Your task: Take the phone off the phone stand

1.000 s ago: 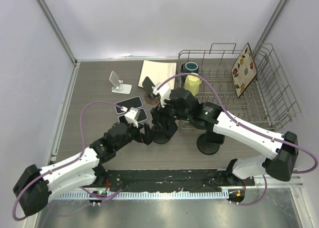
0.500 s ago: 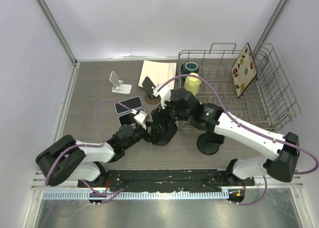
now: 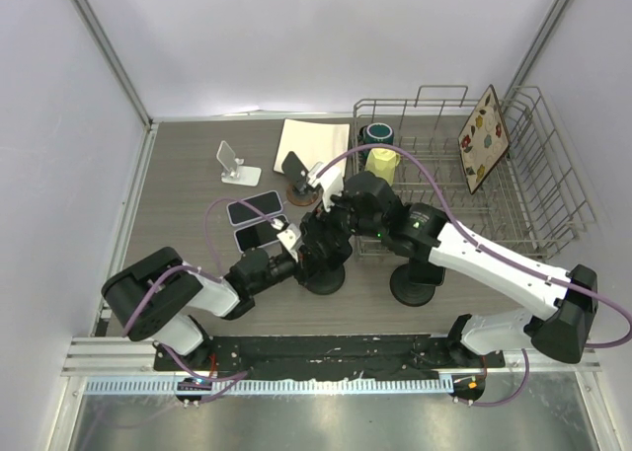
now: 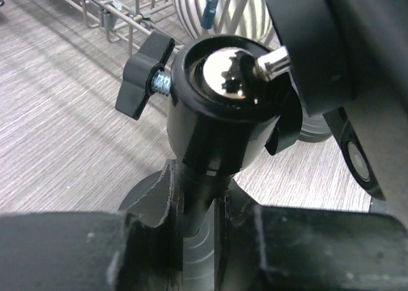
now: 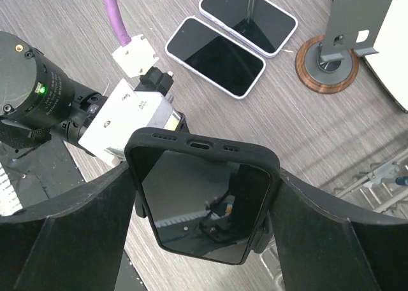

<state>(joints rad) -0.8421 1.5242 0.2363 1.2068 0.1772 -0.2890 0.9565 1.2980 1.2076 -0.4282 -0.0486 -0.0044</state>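
Observation:
A phone [image 5: 204,202] in a black case sits screen-up in the clamp of a black phone stand [image 3: 324,265]. The clamp's tabs show at the phone's two long edges. My right gripper [image 5: 205,189] is shut on the phone, one finger pressed against each side. In the left wrist view the stand's ball head [image 4: 223,106] and black side knob [image 4: 141,74] fill the middle. My left gripper [image 4: 201,224] is shut on the stand's thin stem, low above its round base. In the top view the left gripper [image 3: 296,263] reaches the stand from the left and the right gripper [image 3: 331,229] covers it from above.
Two more phones [image 3: 255,209] [image 3: 259,234] lie flat left of the stand. A white stand [image 3: 233,163], a wood-based stand [image 3: 296,183] and a cream pad [image 3: 314,140] lie behind. The wire dish rack [image 3: 553,204] at the right holds a yellow cup [image 3: 380,165], a green mug [image 3: 377,133] and a patterned plate [image 3: 482,137].
The left arm has folded in toward the stand, and its gripper has gone from open to shut on the stem. The right gripper has kept its hold on the phone.

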